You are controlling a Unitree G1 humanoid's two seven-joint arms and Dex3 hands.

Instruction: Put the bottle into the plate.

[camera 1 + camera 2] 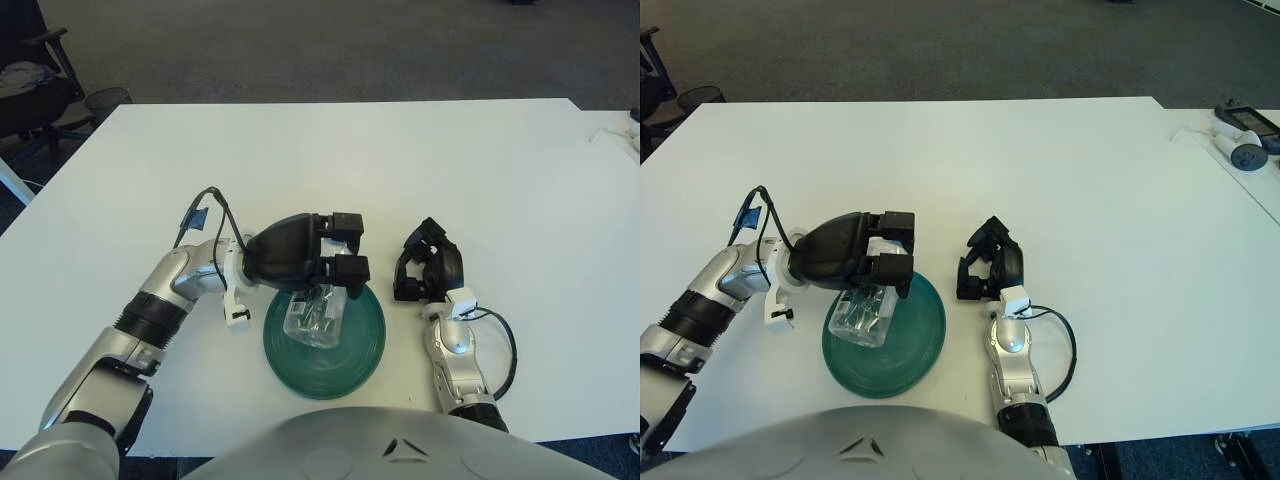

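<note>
A clear plastic bottle [314,316] hangs tilted over the left part of a dark green plate [352,352] near the table's front edge. My left hand [343,252] comes in from the left and its black fingers are closed on the bottle's upper end, holding it over the plate. I cannot tell whether the bottle's lower end touches the plate. The bottle also shows in the right eye view [864,309]. My right hand [428,263] shows just right of the plate, fingers curled and holding nothing.
The white table [400,160] stretches far behind the plate. A controller and a white device [1242,138] lie on a second table at the far right. An office chair [25,80] and a bin [106,100] stand beyond the table's back left corner.
</note>
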